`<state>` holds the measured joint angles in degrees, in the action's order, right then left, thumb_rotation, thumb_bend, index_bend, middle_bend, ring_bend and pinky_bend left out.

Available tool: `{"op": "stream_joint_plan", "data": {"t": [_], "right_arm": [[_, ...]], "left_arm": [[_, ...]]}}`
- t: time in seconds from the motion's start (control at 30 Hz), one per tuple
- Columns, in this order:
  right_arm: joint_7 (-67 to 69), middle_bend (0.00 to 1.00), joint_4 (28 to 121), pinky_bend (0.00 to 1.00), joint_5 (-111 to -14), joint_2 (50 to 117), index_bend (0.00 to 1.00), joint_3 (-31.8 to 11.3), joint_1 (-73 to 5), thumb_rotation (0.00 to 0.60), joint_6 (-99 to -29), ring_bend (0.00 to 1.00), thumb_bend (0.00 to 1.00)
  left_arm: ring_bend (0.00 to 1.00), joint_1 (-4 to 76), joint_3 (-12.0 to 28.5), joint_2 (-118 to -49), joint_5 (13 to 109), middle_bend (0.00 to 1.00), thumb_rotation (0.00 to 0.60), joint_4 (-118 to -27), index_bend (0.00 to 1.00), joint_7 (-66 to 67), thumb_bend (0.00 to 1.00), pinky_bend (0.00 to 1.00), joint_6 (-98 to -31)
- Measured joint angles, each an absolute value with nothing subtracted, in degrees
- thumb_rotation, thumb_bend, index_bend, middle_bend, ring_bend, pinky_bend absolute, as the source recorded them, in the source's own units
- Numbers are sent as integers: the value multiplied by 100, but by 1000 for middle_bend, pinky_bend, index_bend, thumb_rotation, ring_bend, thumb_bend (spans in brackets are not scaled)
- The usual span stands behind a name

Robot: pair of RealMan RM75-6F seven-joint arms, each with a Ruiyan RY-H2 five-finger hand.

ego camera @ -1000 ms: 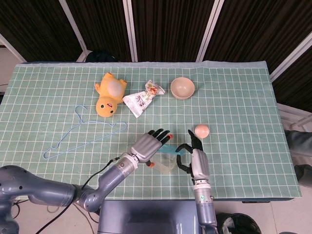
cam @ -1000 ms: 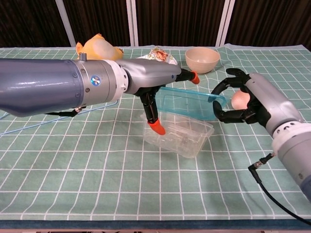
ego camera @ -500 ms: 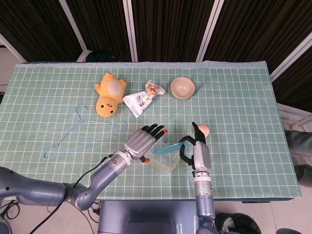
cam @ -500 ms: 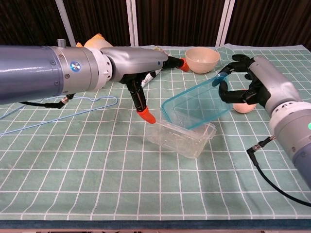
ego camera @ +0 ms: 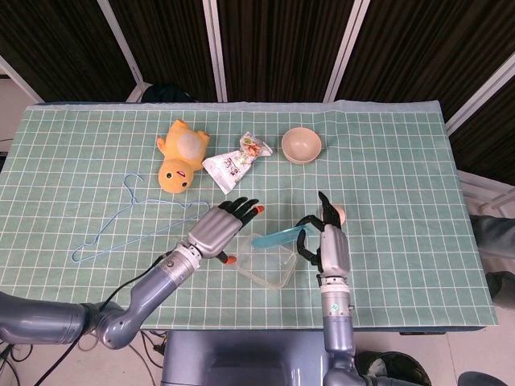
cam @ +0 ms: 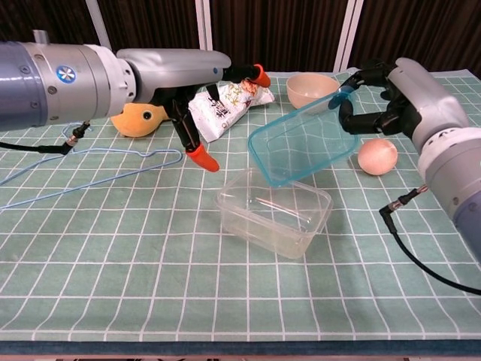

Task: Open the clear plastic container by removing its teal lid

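Note:
The clear plastic container (cam: 273,213) (ego camera: 265,259) stands open on the green mat, near the front middle. Its teal lid (cam: 304,146) (ego camera: 278,236) is lifted off and tilted in the air above the container's right side. My right hand (cam: 383,98) (ego camera: 325,238) grips the lid by its right edge. My left hand (cam: 197,89) (ego camera: 221,227) hovers to the left of the container with fingers spread, holding nothing and touching nothing.
A peach ball (cam: 376,156) (ego camera: 338,214) lies right of the container. A beige bowl (cam: 311,90) (ego camera: 301,145), a snack packet (cam: 228,106) (ego camera: 236,163) and a yellow plush duck (ego camera: 181,156) sit further back. A blue wire hanger (ego camera: 133,223) lies on the left.
My right hand has raised the teal lid clear of the container and tilted it up. My left hand has drawn back to the left and upward, away from the container.

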<state>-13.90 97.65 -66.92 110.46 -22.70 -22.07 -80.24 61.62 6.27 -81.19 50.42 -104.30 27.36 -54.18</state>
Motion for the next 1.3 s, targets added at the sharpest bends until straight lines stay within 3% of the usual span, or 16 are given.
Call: {"op": "stream_joint_plan", "data": {"t": [0.47,0.87,0.93,1.0,1.03,1.1,1.2,1.3], "right_arm": [[-1470,11,9610,0,-6578,10211,605,-2660,-2317,600,-7870,0,676],[-1784,14,9231,0,-6362,9799,601,-2427,-2298,600,-7770,0,676],[-1864,13,9228,0,-6339,9789,523,-2380,-2300,600,-7778,0,676],[-1953,6,9226,0,-6299,9783,288,-2321,-2305,600,-7775,0,631],[-1985,2,9228,0,-6272,9784,144,-2296,-2307,600,-7767,0,558],[-2065,0,9238,0,-6178,9787,15,-2251,-2321,600,-7723,0,398],[-2175,0,9254,0,-6026,9791,0,-2211,-2367,600,-7647,0,246],[-2211,0,9275,0,-5905,9794,0,-2229,-2407,600,-7626,0,188]], "left_arm": [[7,5589,616,-7347,5751,0,600,-10901,0,2059,20,177,-5640],[7,5063,498,-6820,6344,0,600,-11028,0,1483,20,177,-5788],[7,4996,495,-6743,6402,0,600,-11027,0,1391,20,177,-5804],[7,4950,495,-6691,6426,0,600,-11024,0,1332,20,177,-5817],[7,4918,493,-6664,6442,0,600,-11023,0,1295,20,177,-5824],[7,4863,483,-6624,6482,0,600,-11025,0,1235,20,177,-5829],[7,4769,456,-6571,6579,0,600,-11031,0,1172,21,177,-5829],[7,4693,425,-6537,6664,0,600,-11040,0,1152,20,177,-5829]]}}
